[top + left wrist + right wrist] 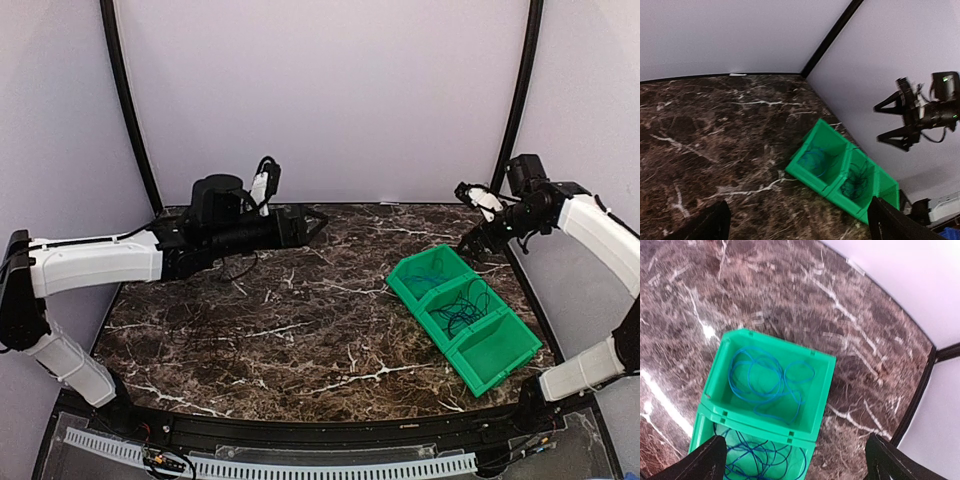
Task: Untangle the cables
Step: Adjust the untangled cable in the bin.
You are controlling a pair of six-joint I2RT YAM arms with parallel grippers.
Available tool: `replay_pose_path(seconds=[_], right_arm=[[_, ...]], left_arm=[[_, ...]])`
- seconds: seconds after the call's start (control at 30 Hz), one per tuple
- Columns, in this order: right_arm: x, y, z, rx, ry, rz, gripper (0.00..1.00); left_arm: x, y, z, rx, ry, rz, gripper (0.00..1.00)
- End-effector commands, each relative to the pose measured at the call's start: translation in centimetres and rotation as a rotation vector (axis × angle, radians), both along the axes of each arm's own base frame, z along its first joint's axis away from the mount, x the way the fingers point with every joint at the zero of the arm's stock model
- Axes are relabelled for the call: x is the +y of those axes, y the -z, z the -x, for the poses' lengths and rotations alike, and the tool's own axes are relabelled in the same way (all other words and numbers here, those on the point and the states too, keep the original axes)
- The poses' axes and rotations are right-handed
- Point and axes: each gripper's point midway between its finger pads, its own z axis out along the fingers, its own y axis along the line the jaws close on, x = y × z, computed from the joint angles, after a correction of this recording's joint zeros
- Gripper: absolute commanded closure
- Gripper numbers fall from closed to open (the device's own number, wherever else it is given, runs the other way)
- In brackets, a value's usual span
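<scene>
Three green bins [492, 352] | far: blue cable [814, 161] | middle: blue cables [465, 302]

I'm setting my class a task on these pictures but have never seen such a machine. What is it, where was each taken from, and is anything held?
Two robot arms stand at a marble table. One picture looks down on both; the other two come from wrist cameras. The left end effector and right end effector are open, holding nothing. Three green bins sit on the right: the far one holds a blue cable, the middle one a tangle of cables, the near one looks empty.
</scene>
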Motion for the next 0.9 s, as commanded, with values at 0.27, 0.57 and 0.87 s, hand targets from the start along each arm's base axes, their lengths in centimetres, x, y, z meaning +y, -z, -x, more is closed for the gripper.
replay_pose_path(seconds=[0.27,0.57,0.87], right_arm=[[8.7,-12.7,-0.3,-0.320,-0.312,-0.537,0.01],[12.5,-6.8,5.1,-0.208,-0.546,-0.608,0.24],[12.8,-3.8,6.5,-0.170,-0.580,-0.616,0.22]], left_arm=[[24.4,6.2,1.0,-0.083,-0.806,-0.795,0.01],[22.2,13.3,5.4,0.294,-0.496,-0.726,0.48],[25.4,19.4,8.6,0.603,-0.549,-0.759,0.56]])
